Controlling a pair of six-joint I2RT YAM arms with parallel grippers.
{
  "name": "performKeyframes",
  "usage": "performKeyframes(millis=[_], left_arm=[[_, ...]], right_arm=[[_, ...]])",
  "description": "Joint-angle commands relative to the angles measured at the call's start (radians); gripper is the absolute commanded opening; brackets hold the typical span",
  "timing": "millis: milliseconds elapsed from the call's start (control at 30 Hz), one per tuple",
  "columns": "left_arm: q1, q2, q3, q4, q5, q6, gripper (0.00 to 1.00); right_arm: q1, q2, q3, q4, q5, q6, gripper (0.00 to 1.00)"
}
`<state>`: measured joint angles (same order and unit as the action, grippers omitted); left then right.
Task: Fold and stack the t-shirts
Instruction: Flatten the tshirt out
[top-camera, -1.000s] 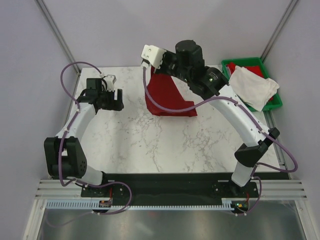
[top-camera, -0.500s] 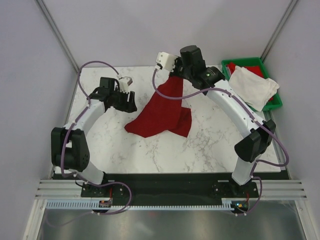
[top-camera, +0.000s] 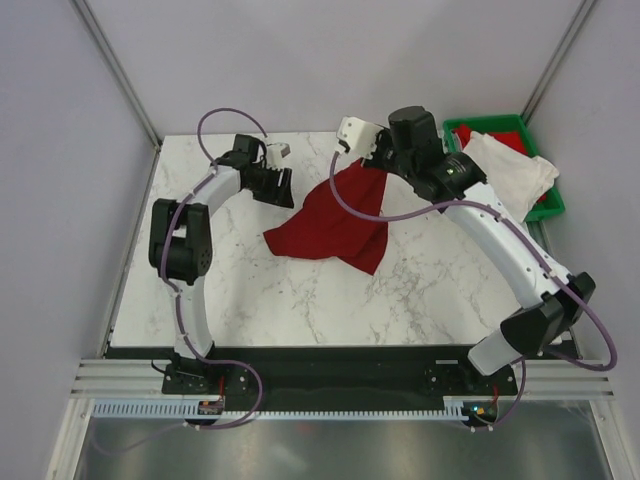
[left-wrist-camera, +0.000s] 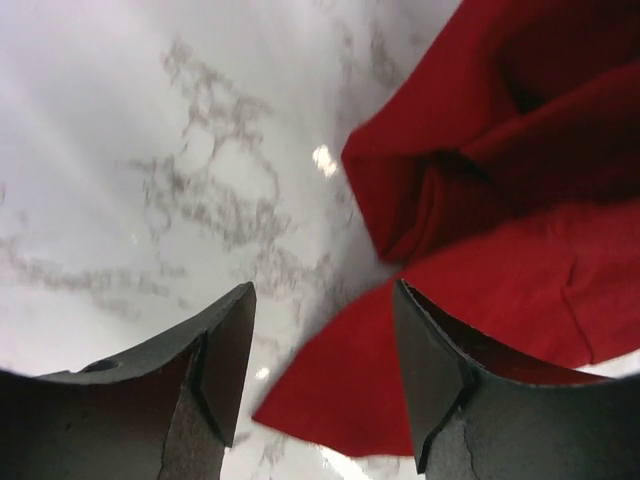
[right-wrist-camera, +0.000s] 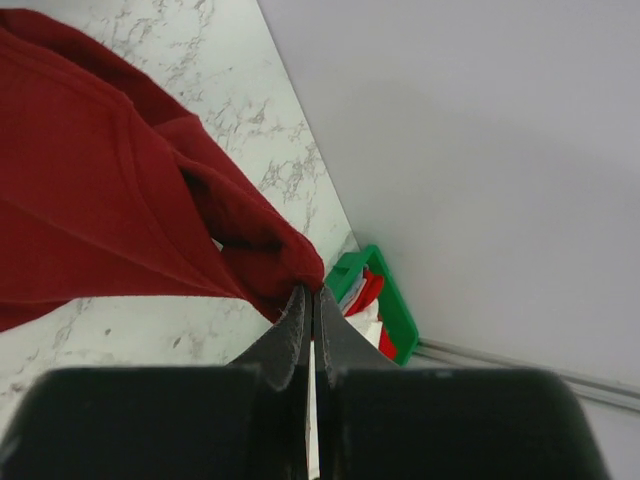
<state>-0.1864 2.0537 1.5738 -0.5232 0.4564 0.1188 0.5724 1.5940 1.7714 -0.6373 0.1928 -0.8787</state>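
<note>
The dark red t-shirt (top-camera: 330, 222) lies bunched on the marble table, with one end lifted toward the back. My right gripper (top-camera: 350, 158) is shut on that lifted end; in the right wrist view the red cloth (right-wrist-camera: 100, 200) hangs from the closed tips of the right gripper (right-wrist-camera: 311, 290). My left gripper (top-camera: 286, 192) is open at the shirt's left edge. In the left wrist view a corner of red cloth (left-wrist-camera: 500, 200) lies below the gap of the left gripper (left-wrist-camera: 322, 300), unpinched. The off-white t-shirt (top-camera: 510, 170) lies crumpled in the bin.
A green plastic bin (top-camera: 545, 205) stands at the table's back right corner, holding the off-white shirt and some red cloth; its rim (right-wrist-camera: 385, 290) shows behind my right fingers. Grey walls close in the table's back and sides.
My right gripper has come down and to the right, so the hanging red shirt now spreads on the table. My left arm swung back and right to the shirt's edge, its jaws narrowing somewhat.
</note>
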Motion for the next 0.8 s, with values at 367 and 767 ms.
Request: performKeyframes(millis=[367, 767], left_arm=[[-0.14, 0.313, 0.382, -0.106, -0.021, 0.032, 0.65], [-0.114, 0.115, 0.309, -0.118, -0.031, 0.024, 0.02]], right_arm=[[0.003, -0.174, -0.141, -0.088, 0.02, 0.052, 0.0], [-0.002, -0.135, -0.158, 0.002, 0.071, 0.06, 0.0]])
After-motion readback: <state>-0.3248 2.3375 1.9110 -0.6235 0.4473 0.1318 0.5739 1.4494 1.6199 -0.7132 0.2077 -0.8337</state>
